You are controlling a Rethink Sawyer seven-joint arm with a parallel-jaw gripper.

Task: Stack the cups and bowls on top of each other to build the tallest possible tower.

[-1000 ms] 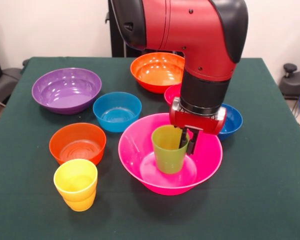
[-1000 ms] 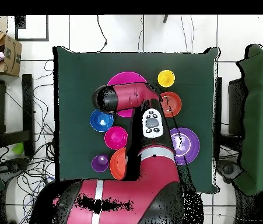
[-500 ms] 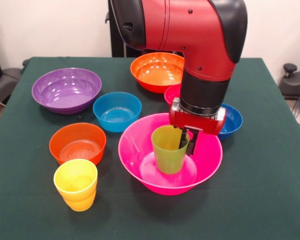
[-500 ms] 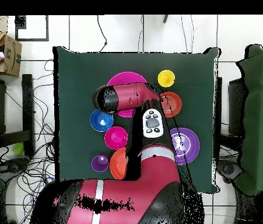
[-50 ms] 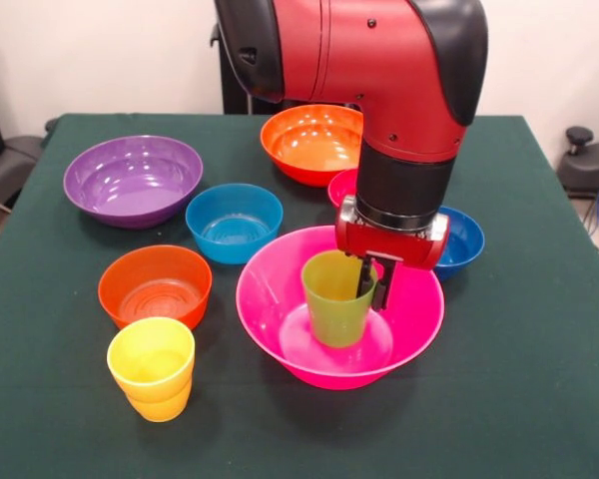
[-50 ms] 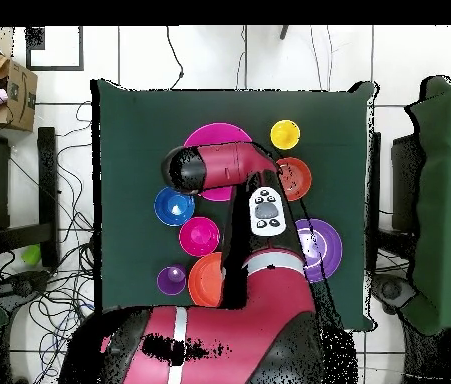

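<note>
The fingers [image 5: 370,286] are straddling the lime green cup's [image 5: 336,297] right rim, narrowly pinching it, while the cup is standing upright inside the big pink bowl [image 5: 270,299].

Bowls crowd the worktop [image 5: 539,399] behind and left of the big pink bowl [image 5: 280,329] — its near-right side lies open.
</note>
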